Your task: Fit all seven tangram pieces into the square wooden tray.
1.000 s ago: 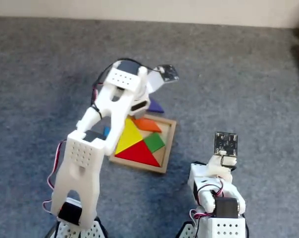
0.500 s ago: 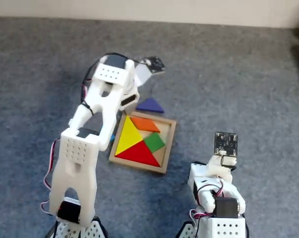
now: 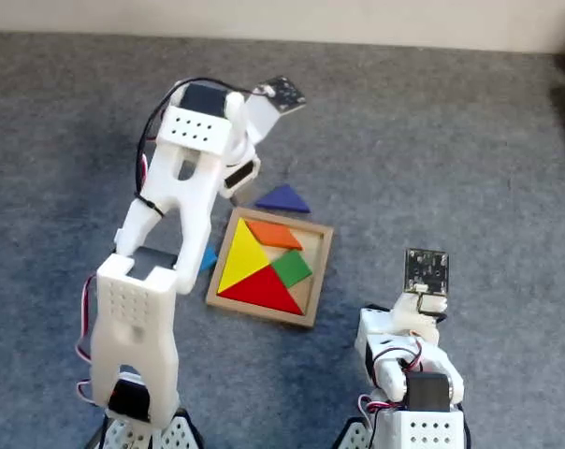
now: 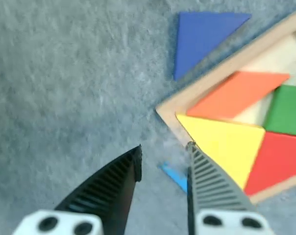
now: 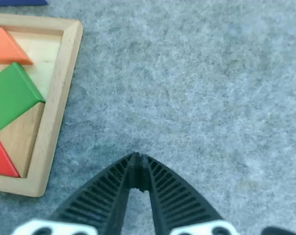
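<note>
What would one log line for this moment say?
left gripper open | right gripper shut | tray: four pieces | dark-blue triangle outside

parted left claw (image 4: 164, 148) above grey carpet (image 4: 64, 73), wooden tray (image 4: 197, 89) corner just beside it, blue triangle (image 4: 202, 34) outside the tray

No text, label, brand, number or sign can be read on anything in these views.
</note>
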### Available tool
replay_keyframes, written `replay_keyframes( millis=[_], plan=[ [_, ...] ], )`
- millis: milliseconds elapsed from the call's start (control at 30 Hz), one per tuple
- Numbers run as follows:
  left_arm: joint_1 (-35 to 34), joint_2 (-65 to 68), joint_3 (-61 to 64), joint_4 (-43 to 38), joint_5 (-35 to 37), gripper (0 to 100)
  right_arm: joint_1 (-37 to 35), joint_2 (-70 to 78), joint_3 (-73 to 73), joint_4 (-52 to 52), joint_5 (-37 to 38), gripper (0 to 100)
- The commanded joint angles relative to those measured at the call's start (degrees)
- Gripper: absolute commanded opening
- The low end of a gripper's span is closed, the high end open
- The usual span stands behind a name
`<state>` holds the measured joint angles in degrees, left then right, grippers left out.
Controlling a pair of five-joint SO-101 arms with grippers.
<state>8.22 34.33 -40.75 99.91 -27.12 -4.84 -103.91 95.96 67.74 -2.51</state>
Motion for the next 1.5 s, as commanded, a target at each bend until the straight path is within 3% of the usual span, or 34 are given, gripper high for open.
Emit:
replay_keyframes(
  millis=[0, 100, 333, 700, 933, 1133, 1467],
  plan=[
    [-3.12, -5.85, 3.74, 0.97, 1.67, 18, 0.66, -0.31, 7.69, -1.45, 0.88, 1.2],
    [-4.09, -8.57, 10.33, 0.97, 1.85, 22, 0.66, -0.31, 7.69, -1.45, 0.88, 1.2],
    [-5.49, -15.78, 23.87, 0.79, 1.85, 21, 0.66, -0.31, 7.69, -1.45, 0.88, 1.2],
    [-7.69, -17.54, 43.91, -16.88, 9.67, 21, 0.66, -0.31, 7.69, -1.45, 0.88, 1.2],
    [-9.19, -17.36, 49.1, -23.38, 10.9, 21, 0.66, -0.31, 7.69, -1.45, 0.88, 1.2],
    [-14.9, -17.36, 52.18, -32.09, 10.73, 21, 0.66, -0.31, 7.69, -1.45, 0.88, 1.2],
    [-14.99, -17.98, 49.54, -30.59, 6.33, 21, 0.66, -0.31, 7.69, -1.45, 0.88, 1.2]
  ],
)
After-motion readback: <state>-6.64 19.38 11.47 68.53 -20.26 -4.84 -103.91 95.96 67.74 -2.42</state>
